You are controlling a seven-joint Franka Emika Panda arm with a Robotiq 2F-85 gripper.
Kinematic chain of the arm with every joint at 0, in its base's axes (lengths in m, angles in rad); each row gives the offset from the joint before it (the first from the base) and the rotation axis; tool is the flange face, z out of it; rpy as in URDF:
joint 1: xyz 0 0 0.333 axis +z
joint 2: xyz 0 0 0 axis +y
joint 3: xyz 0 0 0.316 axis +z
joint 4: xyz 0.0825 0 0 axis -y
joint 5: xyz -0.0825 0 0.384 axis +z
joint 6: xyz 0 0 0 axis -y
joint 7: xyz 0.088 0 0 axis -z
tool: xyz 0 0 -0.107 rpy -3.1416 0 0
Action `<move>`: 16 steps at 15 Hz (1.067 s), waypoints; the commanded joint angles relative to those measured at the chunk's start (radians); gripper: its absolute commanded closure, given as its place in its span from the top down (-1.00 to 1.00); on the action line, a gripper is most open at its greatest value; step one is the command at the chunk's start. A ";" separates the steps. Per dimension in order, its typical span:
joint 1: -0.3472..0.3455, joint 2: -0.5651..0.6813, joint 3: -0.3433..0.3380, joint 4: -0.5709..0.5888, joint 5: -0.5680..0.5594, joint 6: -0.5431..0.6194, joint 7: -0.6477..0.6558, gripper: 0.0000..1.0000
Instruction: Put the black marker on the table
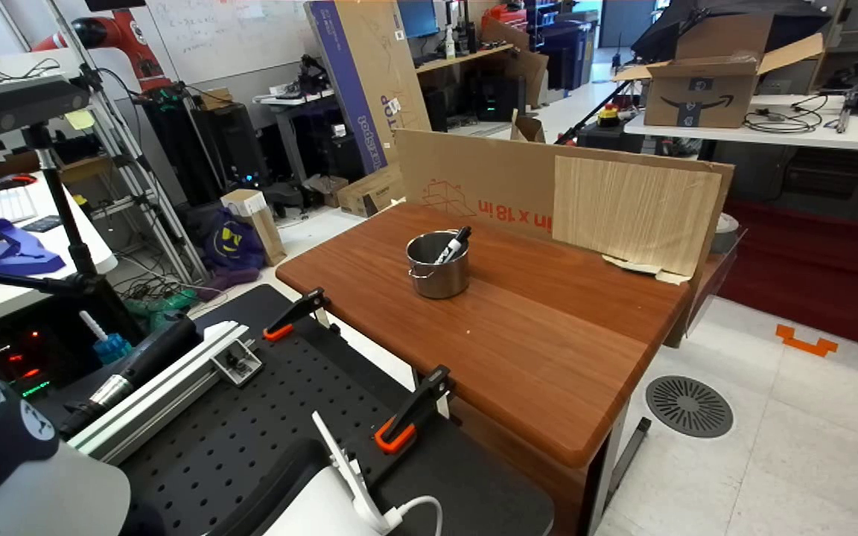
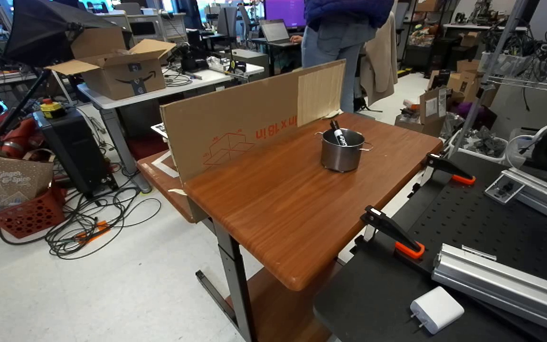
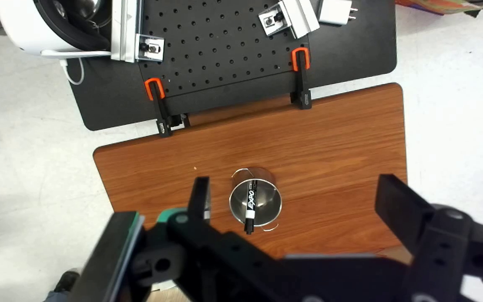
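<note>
A marker (image 3: 251,201) leans in a pot (image 1: 441,281) on the worktop (image 1: 541,335), one end past the pot's rim; above it, jaws wide apart, empty.

It's bright in here across all 3 views; the wrist view washes the floor (image 3: 455,134) pale and blurs the gripper (image 3: 294,199).

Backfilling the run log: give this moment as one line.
claw: open, empty | black marker: leaning inside metal cup, one end sticking out | metal cup: upright on table | task: not yet done
</note>
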 commanded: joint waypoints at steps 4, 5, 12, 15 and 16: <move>-0.011 0.000 0.007 0.003 0.005 -0.003 -0.006 1.00; -0.011 0.000 0.007 0.003 0.005 -0.003 -0.006 1.00; -0.012 -0.003 0.008 -0.009 0.010 0.027 0.001 1.00; -0.019 0.026 0.011 -0.013 0.022 0.095 0.023 1.00; -0.021 0.045 0.011 -0.007 0.023 0.116 0.033 1.00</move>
